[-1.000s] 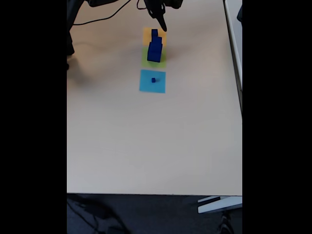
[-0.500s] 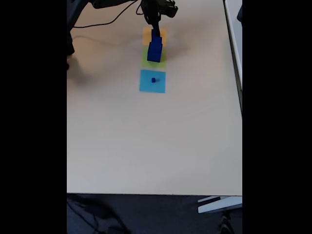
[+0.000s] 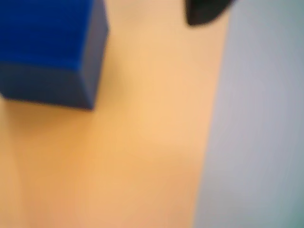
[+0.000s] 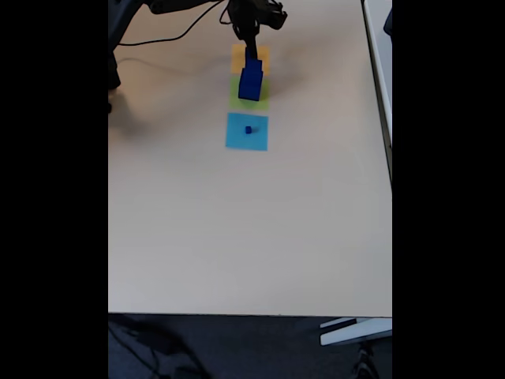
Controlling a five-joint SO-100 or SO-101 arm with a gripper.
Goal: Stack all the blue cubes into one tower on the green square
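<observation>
A tower of blue cubes stands on the green square. Just behind it, on the orange-yellow square, my gripper reaches down over another blue cube, which the fixed view mostly hides. The blurred wrist view shows that cube at the upper left on the orange patch, with one dark fingertip well to its right and a clear gap between them. A tiny blue cube sits on the light-blue square.
The beige table stretches wide toward the near edge. A black cable and dark arm parts lie at the far left corner. A grey bar runs along the table's right side.
The gripper has come down from behind the orange-yellow square onto the cube there, covering it in the fixed view. Over the last half second nothing visibly moved.
</observation>
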